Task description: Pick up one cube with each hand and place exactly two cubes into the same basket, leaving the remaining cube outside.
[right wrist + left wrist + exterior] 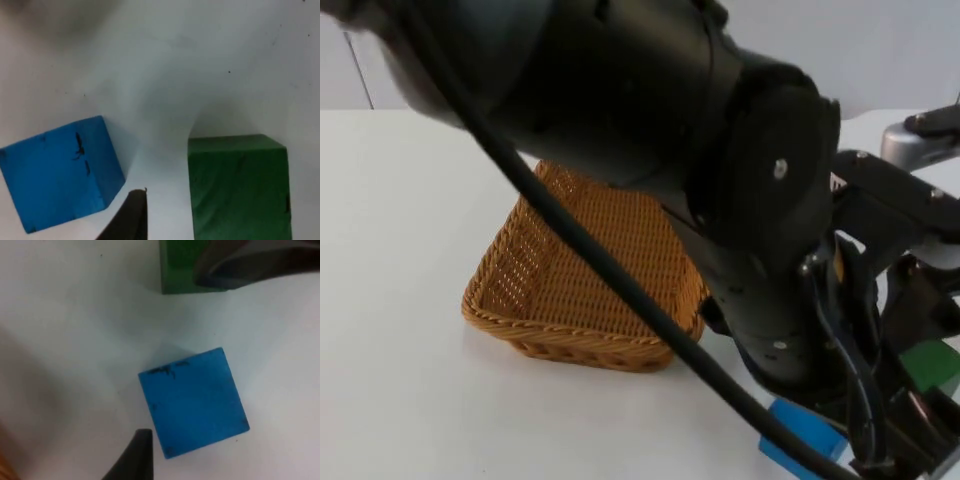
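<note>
A blue cube (801, 441) lies on the white table near the front right, and a green cube (930, 364) sits just right of it. Both arms hang low over these two cubes. My left gripper (195, 460) is open over the blue cube (192, 402), its black fingertip (132, 457) just beside the cube's edge. My right gripper (235, 220) is open at the green cube (237, 187), its fingertip (127, 217) in the gap between that cube and the blue cube (60, 172). One right finger (250, 262) overlaps the green cube (182, 267). A woven basket (520, 325) stands left of the cubes.
The left arm's bulky black body (650, 110) reaches across the basket's far side and hides much of the table's right half. Bare white table (400, 250) stretches to the left of the basket and in front of it.
</note>
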### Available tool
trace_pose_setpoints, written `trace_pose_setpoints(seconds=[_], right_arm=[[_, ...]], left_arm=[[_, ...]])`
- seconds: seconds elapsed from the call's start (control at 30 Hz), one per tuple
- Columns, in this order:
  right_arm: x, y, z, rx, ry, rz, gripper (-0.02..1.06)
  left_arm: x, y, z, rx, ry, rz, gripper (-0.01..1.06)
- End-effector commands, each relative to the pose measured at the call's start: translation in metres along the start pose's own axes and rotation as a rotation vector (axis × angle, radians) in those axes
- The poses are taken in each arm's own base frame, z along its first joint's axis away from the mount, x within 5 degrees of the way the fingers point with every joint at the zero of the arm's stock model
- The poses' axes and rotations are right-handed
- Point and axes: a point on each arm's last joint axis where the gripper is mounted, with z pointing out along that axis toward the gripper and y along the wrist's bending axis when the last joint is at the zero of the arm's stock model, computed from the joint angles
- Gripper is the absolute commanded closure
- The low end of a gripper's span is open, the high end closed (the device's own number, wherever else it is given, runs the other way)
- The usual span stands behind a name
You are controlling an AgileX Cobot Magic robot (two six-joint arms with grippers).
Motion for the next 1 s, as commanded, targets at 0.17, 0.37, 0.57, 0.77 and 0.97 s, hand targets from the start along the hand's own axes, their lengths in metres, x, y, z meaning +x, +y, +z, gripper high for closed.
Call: trace_pose_setpoints(seconds=[0.17,0.37,0.57,0.77,0.97], right_arm=[[-0.003,-0.002,0.012,0.007,-0.001,-0.008,0.00],[-0.002,-0.003,0.024,0.006,0.017,-0.005,0.00],[-0.003,-0.004,0.031,0.009,0.017,-0.003,0.00],[-0.005,-0.005,0.036,0.017,-0.001,-0.002,0.00],[-0.001,-0.006,0.048,0.014,0.034,-0.001,0.00]], left_arm=[[-0.002,-0.001,0.020,0.001,-0.029,-0.018,0.03],[0.000,0.000,0.031,-0.004,-0.036,-0.016,0.03],[0.002,0.003,0.042,-0.012,-0.037,-0.018,0.03],[0.004,0.006,0.052,-0.024,-0.033,0.001,0.03],[0.000,0.007,0.052,-0.032,-0.077,0.023,0.03]])
